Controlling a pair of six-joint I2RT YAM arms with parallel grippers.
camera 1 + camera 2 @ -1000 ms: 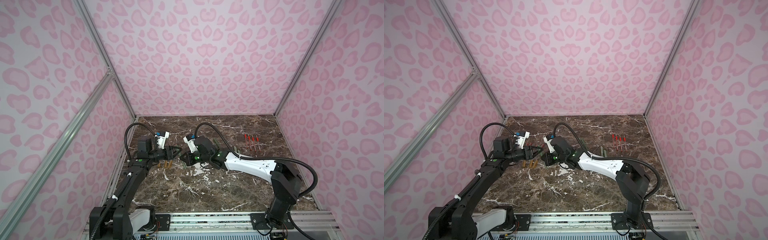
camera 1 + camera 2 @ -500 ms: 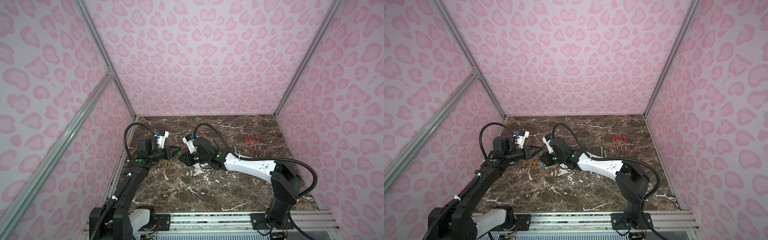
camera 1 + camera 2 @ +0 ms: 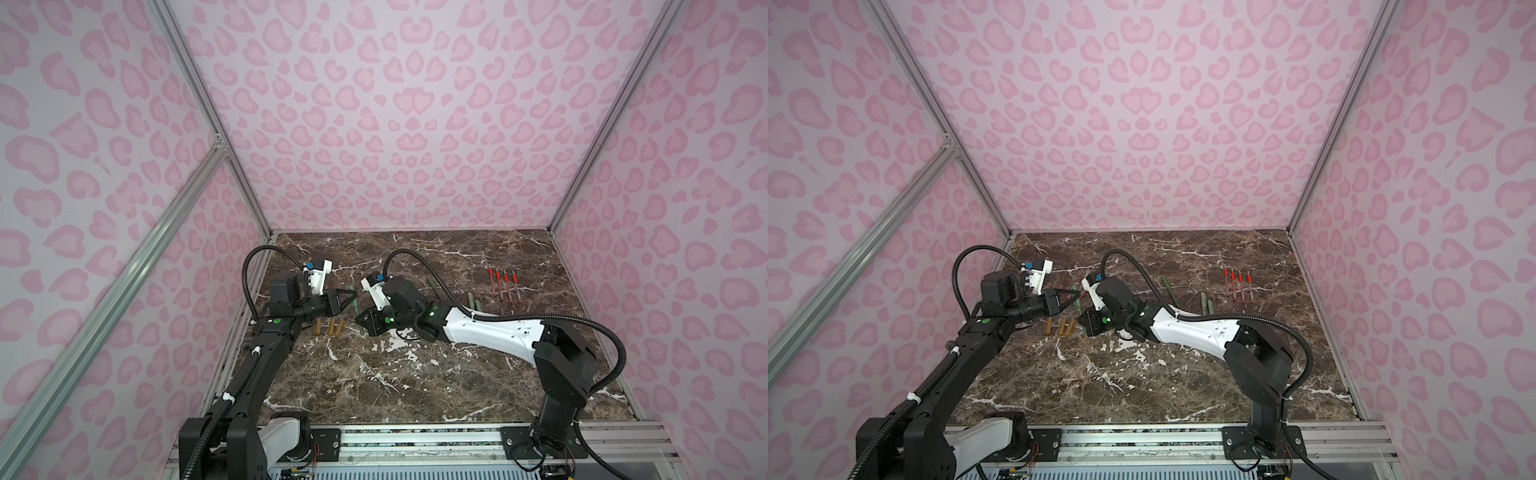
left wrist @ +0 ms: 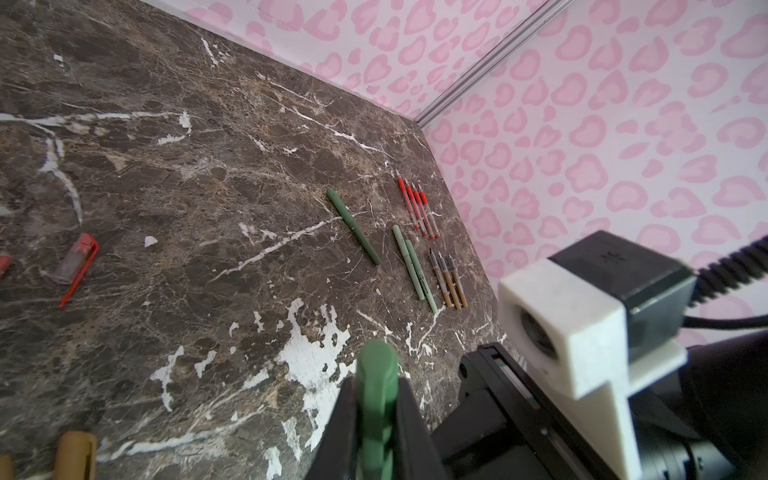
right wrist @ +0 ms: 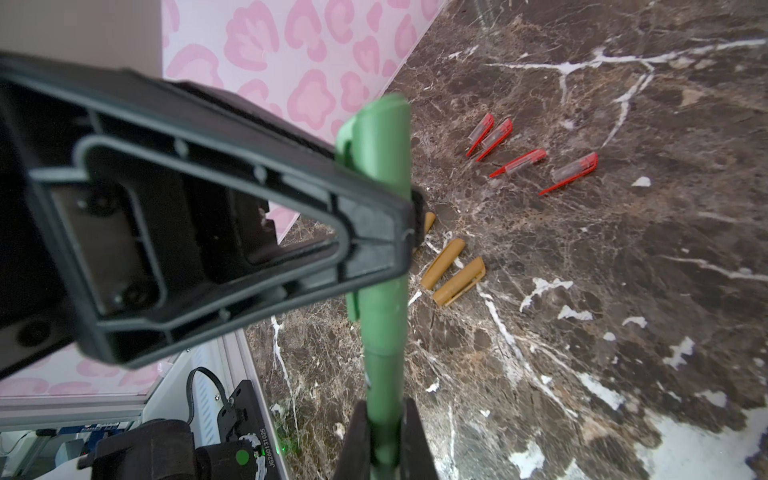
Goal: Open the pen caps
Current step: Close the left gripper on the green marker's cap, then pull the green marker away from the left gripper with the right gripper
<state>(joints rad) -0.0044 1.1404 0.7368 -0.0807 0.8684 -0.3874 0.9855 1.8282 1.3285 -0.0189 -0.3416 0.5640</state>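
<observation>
Fingers (image 4: 413, 428) of the left gripper (image 4: 376, 388) clamp the green pen cap (image 4: 376, 365). Right gripper (image 5: 384, 409) fingers (image 5: 417, 440) pinch the pen barrel (image 5: 382, 374).

Black right arm (image 3: 561, 365) with white forearm (image 3: 490, 334), ribbed cable (image 3: 621, 353), green lights (image 3: 433, 309).
</observation>
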